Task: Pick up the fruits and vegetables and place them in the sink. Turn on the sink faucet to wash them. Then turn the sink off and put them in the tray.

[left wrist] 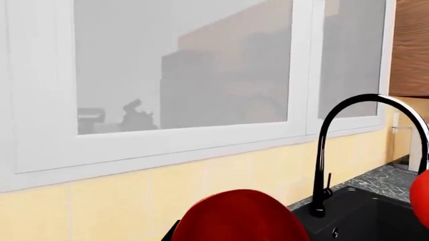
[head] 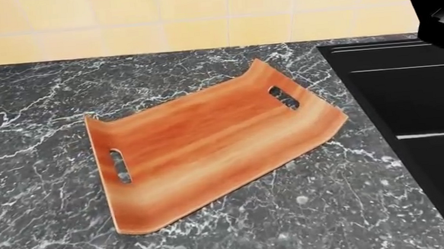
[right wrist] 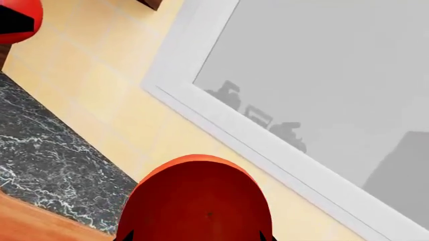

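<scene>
tray (head: 207,146) – bare, beside sink (head: 410,103) | faucet (left wrist: 322,165) upright | end effectors – grip state unclear

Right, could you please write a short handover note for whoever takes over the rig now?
Left gripper: seems shut on first tomato, raised near the faucet.
Right gripper: seems shut on second tomato, also raised.
Tray lies on the counter beside the sink, nothing on it.
No water runs from the faucet; whether washing happened cannot be told.
Left: set both tomatoes in the tray.
</scene>
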Available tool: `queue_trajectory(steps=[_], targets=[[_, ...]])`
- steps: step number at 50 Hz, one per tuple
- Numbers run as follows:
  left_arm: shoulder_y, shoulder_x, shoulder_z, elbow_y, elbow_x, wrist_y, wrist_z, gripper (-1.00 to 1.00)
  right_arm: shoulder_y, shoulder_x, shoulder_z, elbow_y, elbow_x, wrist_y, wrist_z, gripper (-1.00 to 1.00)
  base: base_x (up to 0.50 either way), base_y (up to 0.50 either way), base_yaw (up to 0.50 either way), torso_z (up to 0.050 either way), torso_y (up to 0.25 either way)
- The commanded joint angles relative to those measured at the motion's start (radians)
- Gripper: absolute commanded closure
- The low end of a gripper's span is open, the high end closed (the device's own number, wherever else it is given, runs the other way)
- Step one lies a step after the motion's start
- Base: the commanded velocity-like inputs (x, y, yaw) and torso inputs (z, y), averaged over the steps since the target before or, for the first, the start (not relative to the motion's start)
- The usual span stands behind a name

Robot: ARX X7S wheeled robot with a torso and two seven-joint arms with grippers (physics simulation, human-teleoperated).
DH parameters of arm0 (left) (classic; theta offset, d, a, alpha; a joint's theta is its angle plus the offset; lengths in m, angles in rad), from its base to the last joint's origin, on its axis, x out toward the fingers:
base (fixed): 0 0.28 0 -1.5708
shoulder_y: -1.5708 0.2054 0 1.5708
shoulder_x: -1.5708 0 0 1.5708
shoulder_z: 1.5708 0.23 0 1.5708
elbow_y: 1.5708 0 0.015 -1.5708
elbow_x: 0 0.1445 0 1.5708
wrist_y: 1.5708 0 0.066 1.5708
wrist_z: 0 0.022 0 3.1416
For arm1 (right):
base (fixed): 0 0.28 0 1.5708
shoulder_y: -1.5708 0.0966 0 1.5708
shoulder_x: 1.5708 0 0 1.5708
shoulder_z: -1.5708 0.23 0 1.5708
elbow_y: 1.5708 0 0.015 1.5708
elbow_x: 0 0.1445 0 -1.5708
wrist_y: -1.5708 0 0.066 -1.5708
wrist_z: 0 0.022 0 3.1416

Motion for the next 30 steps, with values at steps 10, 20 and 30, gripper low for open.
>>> queue_trajectory(steps=[10,20,30], targets=[[-0.179,0.11,0.192,-0.148,0.205,-0.168,0.204,1.0,0.024,-0.169,-0.077,0.199,-0.138,0.068,-0.185,1.0,0.0,0.0,0.0,0.0,0.001],[-0.248,0.177,0.393,-0.226,0.432,-0.249,0.406,1.0,-0.048,-0.34,-0.246,0.422,-0.399,0.018,-0.408,1.0,0.0,0.0,0.0,0.0,0.0],[-0.219,0.231,0.575,-0.274,0.616,-0.228,0.554,1.0,-0.076,-0.373,-0.32,0.53,-0.519,-0.031,-0.494,1.0,0.0,0.0,0.0,0.0,0.0]])
